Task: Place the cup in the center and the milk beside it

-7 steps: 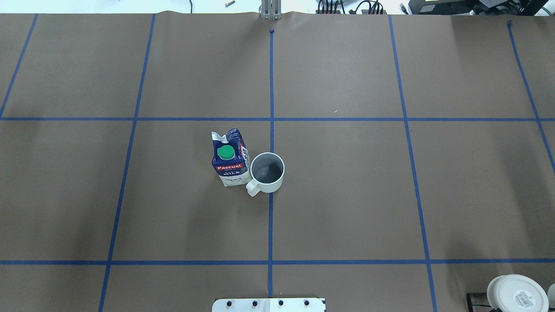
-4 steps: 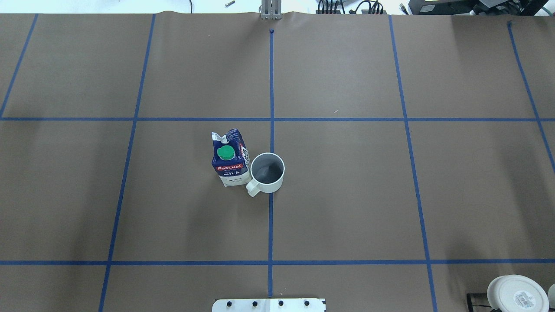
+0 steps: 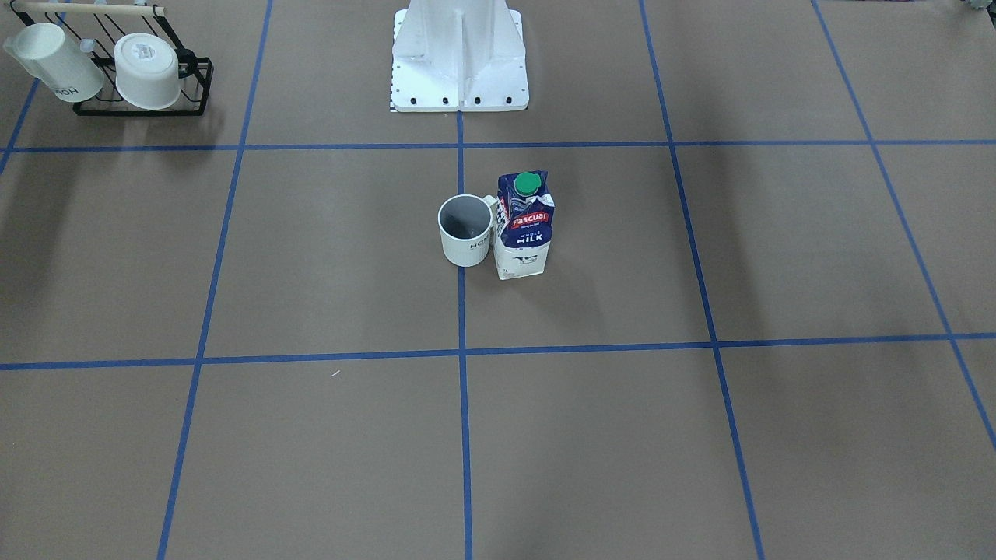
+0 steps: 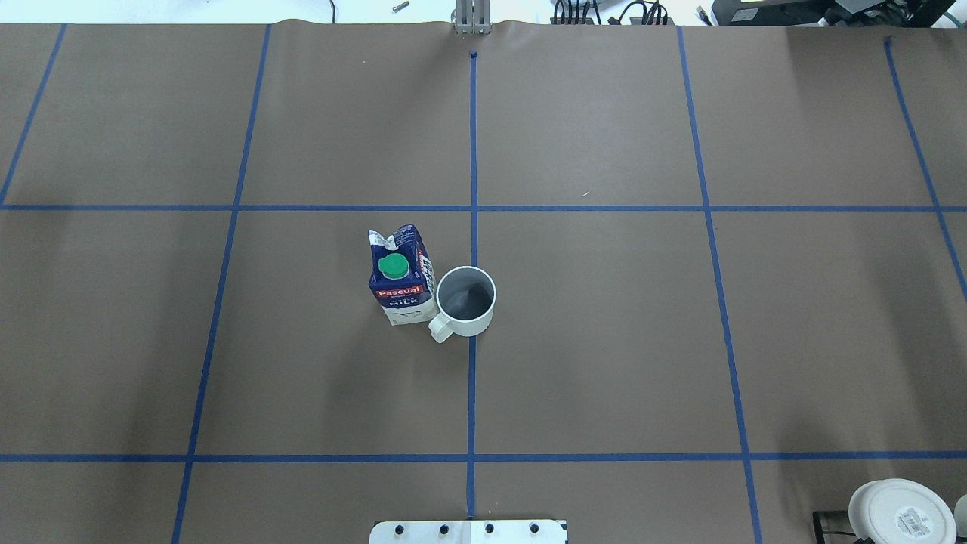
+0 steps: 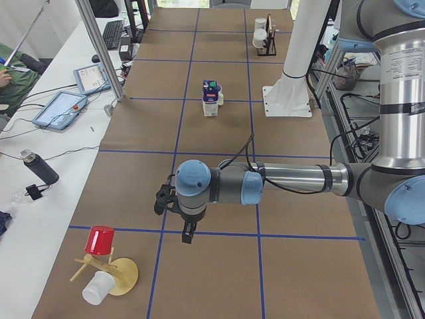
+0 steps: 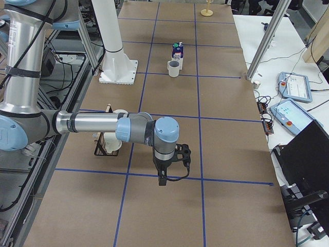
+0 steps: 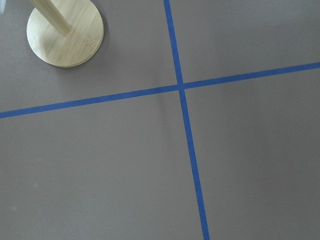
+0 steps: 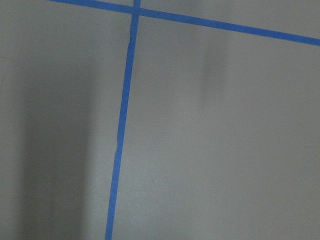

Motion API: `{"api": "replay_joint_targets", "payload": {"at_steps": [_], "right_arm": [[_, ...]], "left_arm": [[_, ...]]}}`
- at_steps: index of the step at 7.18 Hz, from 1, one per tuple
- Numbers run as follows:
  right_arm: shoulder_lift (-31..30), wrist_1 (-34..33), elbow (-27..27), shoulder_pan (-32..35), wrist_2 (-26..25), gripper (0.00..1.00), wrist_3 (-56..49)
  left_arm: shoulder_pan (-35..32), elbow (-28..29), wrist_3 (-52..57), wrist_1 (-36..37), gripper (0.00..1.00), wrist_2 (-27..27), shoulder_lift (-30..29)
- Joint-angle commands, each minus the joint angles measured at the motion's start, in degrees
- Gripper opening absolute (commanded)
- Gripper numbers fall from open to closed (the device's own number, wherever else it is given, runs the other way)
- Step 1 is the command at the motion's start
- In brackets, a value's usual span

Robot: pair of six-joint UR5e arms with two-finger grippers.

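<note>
At the center (image 4: pixel 472 245), the cup (image 4: pixel 467 302) stands upright on the tape line (image 4: pixel 473 136), the milk (image 4: pixel 401 281) just beside it on the robot's left. I judge the cup stiff, smooth and breakable: grip it across the rim. The milk is probably light with soft walls: squeeze its flat sides gently. Left gripper (image 5: pixel 188 234) and right gripper (image 6: pixel 162 179) hang well apart from both; open or closed, I cannot tell.
</note>
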Motion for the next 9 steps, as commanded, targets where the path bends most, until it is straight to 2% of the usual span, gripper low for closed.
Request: {"api": "replay_joint_targets", "payload": {"at_steps": [1, 4, 5, 7, 9], "right_arm": [[-0.1, 4.2, -2.5, 0.0, -0.1, 1.00, 0.0], [-0.2, 20.6, -12.1, 0.0, 0.1, 1.00, -0.5], [-0.2, 24.8, -13.8, 0.0, 0.5, 1.00, -0.6], [-0.2, 25.0, -13.9, 0.0, 3.1, 1.00, 0.1], [-0.1, 25.3, -12.6, 0.0, 2.6, 1.00, 0.1]], "left_arm": [[0.0, 0.1, 0.1, 0.0, 0.98, 0.0, 0.0], [0.0, 0.1, 0.1, 0.0, 0.98, 0.8, 0.0], [0.0, 0.1, 0.1, 0.0, 0.98, 0.8, 0.0], [0.1, 0.4, 0.0, 0.0, 0.98, 0.8, 0.0], [0.1, 0.3, 0.0, 0.0, 0.98, 0.8, 0.8]]}}
